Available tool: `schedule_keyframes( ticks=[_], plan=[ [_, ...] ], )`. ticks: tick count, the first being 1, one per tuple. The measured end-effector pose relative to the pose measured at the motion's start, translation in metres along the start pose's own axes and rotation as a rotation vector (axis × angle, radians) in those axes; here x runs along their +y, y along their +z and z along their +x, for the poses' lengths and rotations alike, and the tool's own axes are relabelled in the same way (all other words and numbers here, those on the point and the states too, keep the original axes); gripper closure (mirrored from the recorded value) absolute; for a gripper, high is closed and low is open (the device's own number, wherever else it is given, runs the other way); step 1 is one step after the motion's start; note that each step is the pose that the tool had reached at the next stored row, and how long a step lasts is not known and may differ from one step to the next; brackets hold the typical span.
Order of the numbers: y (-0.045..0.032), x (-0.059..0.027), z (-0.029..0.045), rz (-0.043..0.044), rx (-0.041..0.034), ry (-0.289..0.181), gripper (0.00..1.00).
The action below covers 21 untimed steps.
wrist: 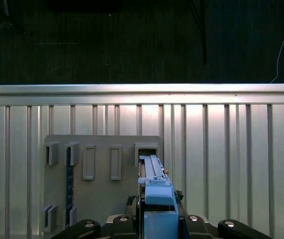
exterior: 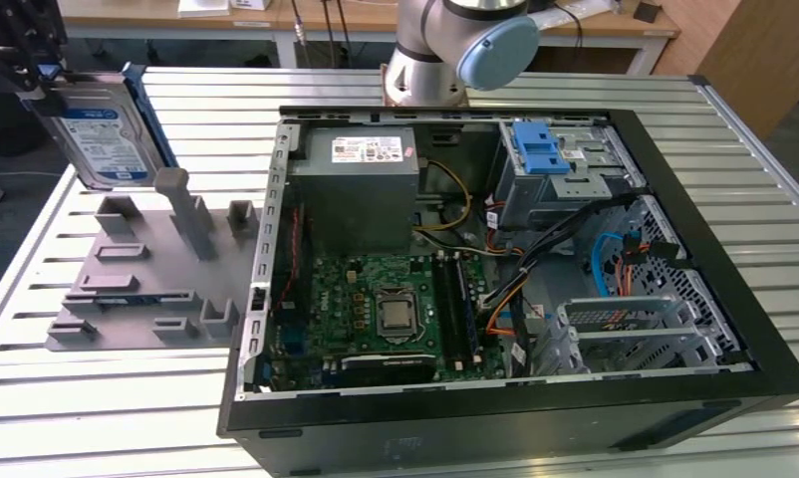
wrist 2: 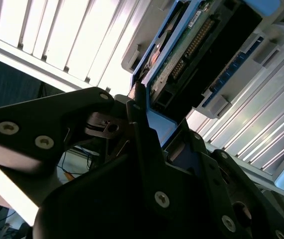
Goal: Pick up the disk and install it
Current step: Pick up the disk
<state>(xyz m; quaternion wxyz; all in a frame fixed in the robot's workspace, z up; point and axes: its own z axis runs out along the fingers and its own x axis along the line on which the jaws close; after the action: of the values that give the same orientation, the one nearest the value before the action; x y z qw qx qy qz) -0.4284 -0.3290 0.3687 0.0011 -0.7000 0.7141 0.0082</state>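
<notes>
**Slatted table carries a fixture plate and an open PC**

The ribbed aluminium table (exterior: 108, 418) bears a grey slotted fixture plate (exterior: 133, 299) toward the exterior view's left. Just beside it, an open black computer case (exterior: 506, 423) lies on its side, motherboard facing up.

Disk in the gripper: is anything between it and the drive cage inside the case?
The disk is held by the gripper at the grey fixture. Toward the cage, the case wall and the power-supply box lie between. The case is open on top, so a path over them looks free.
</notes>
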Motion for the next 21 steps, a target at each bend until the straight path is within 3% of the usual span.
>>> schedule_keyframes(
  ticks=[13, 21],
  plan=[
    [-0.0052, 0.0001, -0.0002, -0.0002, 0.0003, 0.000, 0.64],
    [-0.0174, 0.0002, -0.0004, 0.0000, 0.0002, 0.000, 0.64]
  ],
)
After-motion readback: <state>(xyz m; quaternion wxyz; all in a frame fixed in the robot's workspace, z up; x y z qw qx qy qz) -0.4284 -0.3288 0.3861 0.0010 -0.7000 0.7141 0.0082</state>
